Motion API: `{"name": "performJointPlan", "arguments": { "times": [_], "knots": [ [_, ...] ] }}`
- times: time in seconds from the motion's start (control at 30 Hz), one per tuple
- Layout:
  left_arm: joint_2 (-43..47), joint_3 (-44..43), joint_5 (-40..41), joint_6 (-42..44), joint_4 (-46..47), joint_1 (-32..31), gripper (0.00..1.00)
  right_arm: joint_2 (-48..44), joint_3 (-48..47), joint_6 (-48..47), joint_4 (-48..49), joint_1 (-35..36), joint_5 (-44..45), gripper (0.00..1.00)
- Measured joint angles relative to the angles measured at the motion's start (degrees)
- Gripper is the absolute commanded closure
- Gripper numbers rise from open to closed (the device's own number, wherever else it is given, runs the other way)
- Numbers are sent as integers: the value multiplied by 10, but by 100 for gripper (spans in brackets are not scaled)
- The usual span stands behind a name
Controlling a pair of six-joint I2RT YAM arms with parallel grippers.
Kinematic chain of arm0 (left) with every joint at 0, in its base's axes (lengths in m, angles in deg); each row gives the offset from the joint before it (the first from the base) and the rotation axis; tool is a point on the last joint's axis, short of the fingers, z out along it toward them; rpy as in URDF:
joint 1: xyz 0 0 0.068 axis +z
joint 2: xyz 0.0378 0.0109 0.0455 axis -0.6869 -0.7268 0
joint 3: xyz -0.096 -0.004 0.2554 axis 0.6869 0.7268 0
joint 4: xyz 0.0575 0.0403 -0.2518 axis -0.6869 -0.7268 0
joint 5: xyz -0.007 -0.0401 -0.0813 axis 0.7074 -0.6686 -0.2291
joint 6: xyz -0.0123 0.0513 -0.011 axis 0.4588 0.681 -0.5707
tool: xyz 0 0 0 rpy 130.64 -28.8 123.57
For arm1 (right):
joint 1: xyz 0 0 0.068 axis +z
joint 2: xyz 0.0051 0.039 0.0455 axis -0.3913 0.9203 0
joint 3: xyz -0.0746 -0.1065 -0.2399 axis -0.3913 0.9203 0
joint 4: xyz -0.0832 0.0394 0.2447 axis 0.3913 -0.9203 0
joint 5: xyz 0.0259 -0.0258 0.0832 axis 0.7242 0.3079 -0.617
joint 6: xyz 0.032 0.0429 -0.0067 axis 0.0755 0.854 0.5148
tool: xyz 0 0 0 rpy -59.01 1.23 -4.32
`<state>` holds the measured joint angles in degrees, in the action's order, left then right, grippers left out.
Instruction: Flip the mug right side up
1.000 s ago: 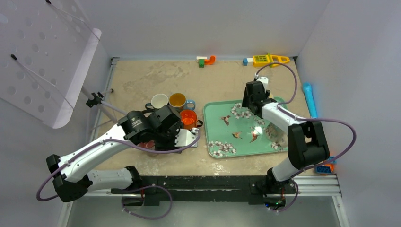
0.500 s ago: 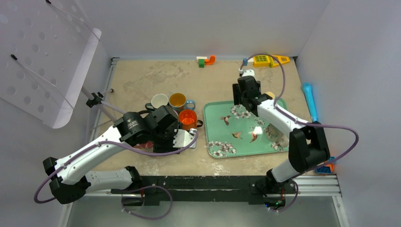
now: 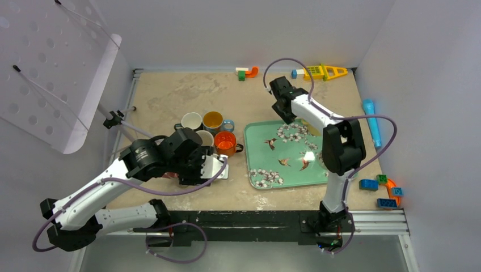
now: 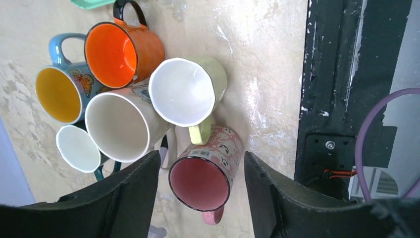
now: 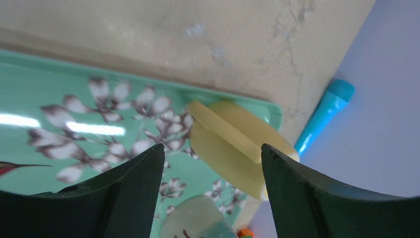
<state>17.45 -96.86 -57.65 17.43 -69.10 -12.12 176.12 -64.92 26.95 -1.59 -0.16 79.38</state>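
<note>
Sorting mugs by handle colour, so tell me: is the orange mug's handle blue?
No, the left wrist view shows the orange mug with a black handle; the blue handle is on the yellow-lined mug beside it.

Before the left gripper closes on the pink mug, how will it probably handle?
The pink mug looks like glazed ceramic: probably stiff, fairly heavy, breakable. Its glossy round wall may slip. The handle of the pale green mug is very close, so a push could knock it.
</note>
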Motion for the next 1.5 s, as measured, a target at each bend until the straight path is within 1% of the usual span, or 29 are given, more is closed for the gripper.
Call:
{"name": "performJointPlan", "arguments": {
  "times": [0.07,0.17,0.27,0.43,0.5,0.6,0.7,1.0,1.17,1.27,1.37,1.43,1.5],
  "knots": [
    [11,0,-7,0,3,0,33,-8,38,-29,11,2,46,38],
    [15,0,-12,0,5,0,33,-33,119,-95,80,7,120,38],
    [12,0,-15,0,6,0,33,-47,195,-170,173,11,170,38],
    [13,0,-20,0,6,0,33,-50,296,-297,346,15,210,40],
    [13,0,-23,1,6,0,33,-49,332,-363,447,17,221,41],
    [13,0,-25,1,7,0,33,-40,360,-432,559,22,233,41],
    [13,0,-25,1,10,0,33,-27,368,-473,620,25,230,41],
    [30,0,-32,11,10,0,33,2,377,-530,691,6,210,43],
    [40,0,-36,15,10,0,33,12,378,-537,689,-5,194,44],
    [44,0,-40,15,10,0,33,14,375,-532,666,-15,184,44],
    [46,0,-43,16,10,0,33,13,375,-528,651,-23,171,47],
    [47,0,-47,16,10,0,33,13,375,-529,644,-28,160,52],
    [47,0,-52,16,10,0,33,13,375,-531,646,-34,152,65]
  ]
}}
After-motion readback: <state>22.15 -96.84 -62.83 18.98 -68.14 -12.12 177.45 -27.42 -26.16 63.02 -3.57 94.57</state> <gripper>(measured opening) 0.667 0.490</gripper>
